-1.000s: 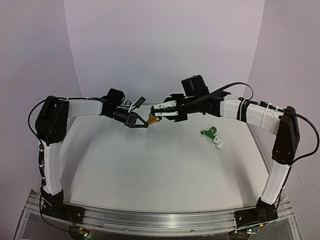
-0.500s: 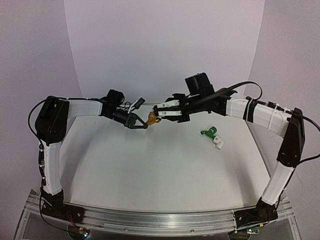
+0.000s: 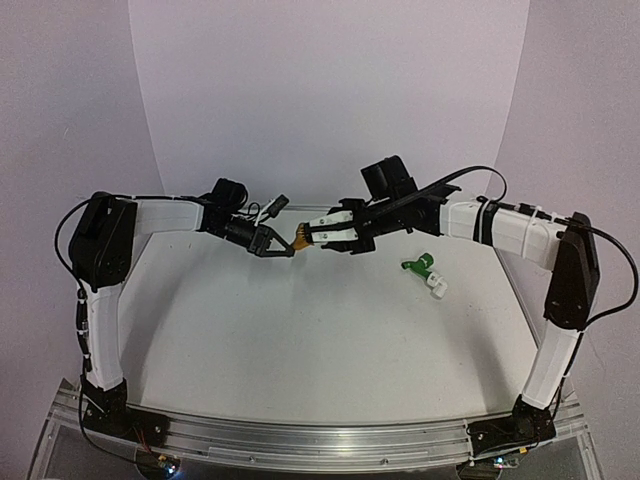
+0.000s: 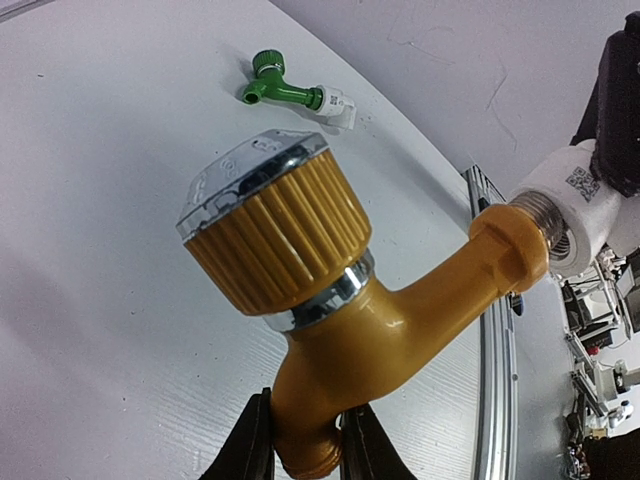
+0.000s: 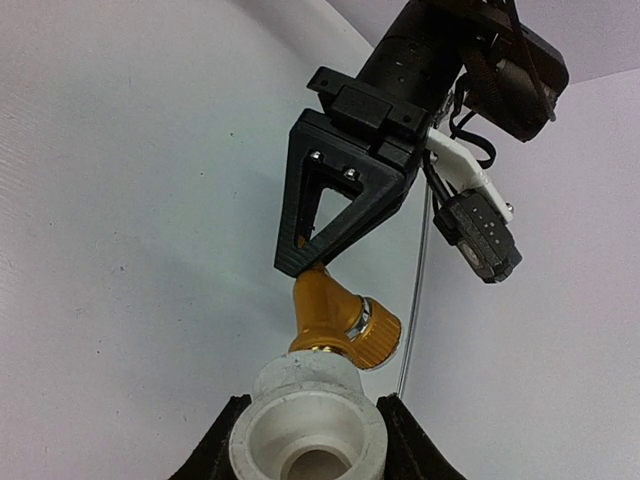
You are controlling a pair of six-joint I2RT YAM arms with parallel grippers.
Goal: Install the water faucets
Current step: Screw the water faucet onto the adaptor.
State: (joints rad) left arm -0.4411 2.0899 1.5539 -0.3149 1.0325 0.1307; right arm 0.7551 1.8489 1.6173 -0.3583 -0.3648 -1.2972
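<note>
Looks half done, with the green faucet (image 3: 420,265) lying fitted on the bench (image 3: 300,340) at centre right and the orange-yellow faucet (image 4: 340,330), pinched mid-frame by the left end effector (image 3: 284,249), just meeting the white fitting (image 5: 308,420) clamped in the right end effector (image 3: 316,234).

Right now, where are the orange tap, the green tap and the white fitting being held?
orange tap (image 4: 275,235), left wrist view, ribbed knob
green tap (image 4: 288,95), left wrist view, green body
held white fitting (image 5: 310,388), right wrist view, open rim
</note>
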